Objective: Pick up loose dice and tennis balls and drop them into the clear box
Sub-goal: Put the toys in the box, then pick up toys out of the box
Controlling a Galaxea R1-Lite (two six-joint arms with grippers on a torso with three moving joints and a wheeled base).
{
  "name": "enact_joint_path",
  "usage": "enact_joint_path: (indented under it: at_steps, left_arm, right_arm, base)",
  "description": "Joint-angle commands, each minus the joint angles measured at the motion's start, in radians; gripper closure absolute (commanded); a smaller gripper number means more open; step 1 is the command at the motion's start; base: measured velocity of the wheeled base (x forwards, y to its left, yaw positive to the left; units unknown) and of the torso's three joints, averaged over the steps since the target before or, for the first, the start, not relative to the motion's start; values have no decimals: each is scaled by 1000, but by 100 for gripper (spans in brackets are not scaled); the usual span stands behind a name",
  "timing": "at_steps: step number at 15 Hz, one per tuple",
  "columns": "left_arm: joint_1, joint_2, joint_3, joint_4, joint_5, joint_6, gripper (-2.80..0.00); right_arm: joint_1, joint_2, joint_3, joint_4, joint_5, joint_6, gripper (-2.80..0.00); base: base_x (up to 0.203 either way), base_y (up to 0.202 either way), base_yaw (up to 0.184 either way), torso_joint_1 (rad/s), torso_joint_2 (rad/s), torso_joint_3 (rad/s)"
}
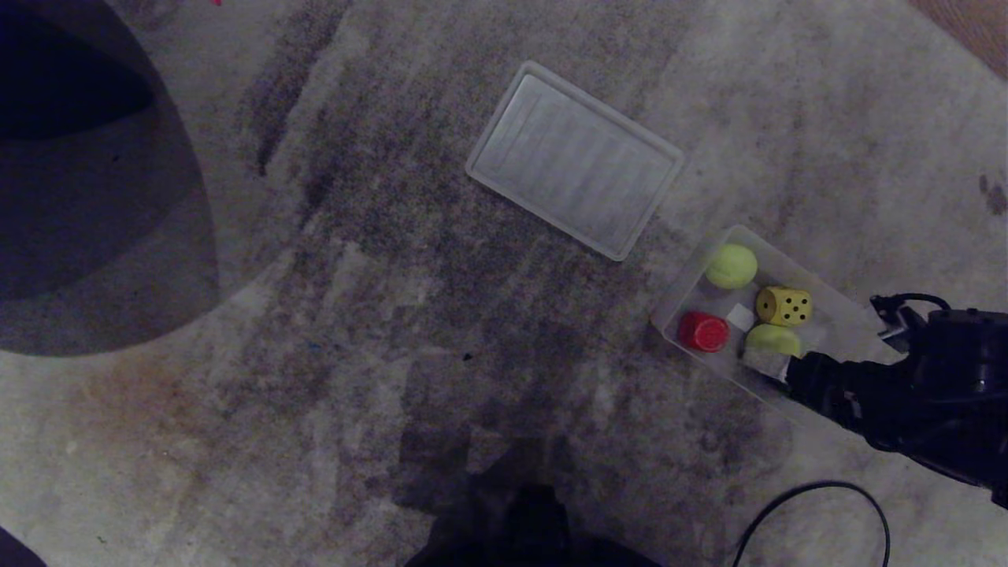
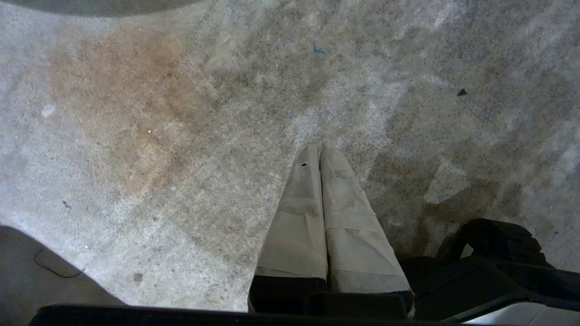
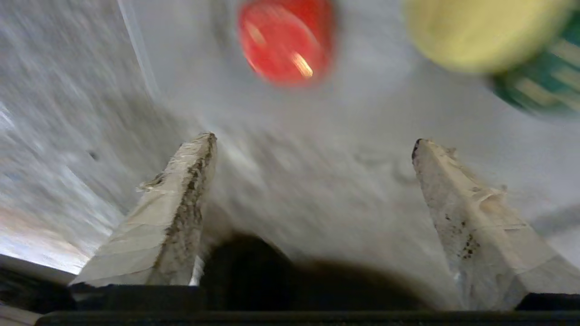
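Observation:
The clear box sits on the carpet at the right. Inside it lie a tennis ball, a yellow die with black dots, a round red cap and a second tennis ball, which my right gripper partly covers. That gripper hangs over the box's near end, open and empty. The right wrist view shows the red cap, a tennis ball and a dark green die beyond the fingertips. My left gripper is shut and parked over bare carpet.
A flat ribbed clear lid lies on the carpet behind and left of the box. A black cable loops at the front right. A large dark rounded shape fills the left side. Wood floor shows at the far right corner.

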Motion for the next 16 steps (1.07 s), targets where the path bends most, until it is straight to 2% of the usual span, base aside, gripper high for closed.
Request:
enact_joint_path:
  at_steps: [1, 6, 8, 11, 14, 16]
  left_arm:
    - [0, 0, 2, 0, 1, -1, 0]
    - [0, 0, 2, 0, 1, -1, 0]
    - [0, 0, 2, 0, 1, -1, 0]
    - [0, 0, 2, 0, 1, 0, 0]
    - [0, 0, 2, 0, 1, -1, 0]
    - [0, 0, 2, 0, 1, -1, 0]
  right_arm:
    - [-36, -238, 62, 87, 1, -9, 0]
    - [-78, -747, 156, 529, -9, -144, 0]
    - [-96, -980, 175, 771, -47, -196, 0]
    - [-107, -1314, 189, 1033, -92, -257, 0]
    - [-96, -1559, 199, 1152, -133, -318, 0]
    - [-87, -1629, 244, 1132, -147, -425, 0]
  base:
    - [0, 0, 0, 0, 0, 0]
    - [0, 0, 0, 0, 0, 0]
    - [0, 0, 0, 0, 0, 0]
    - [0, 0, 0, 0, 0, 0]
    - [0, 0, 0, 0, 0, 0]
    - [0, 0, 0, 0, 0, 0]
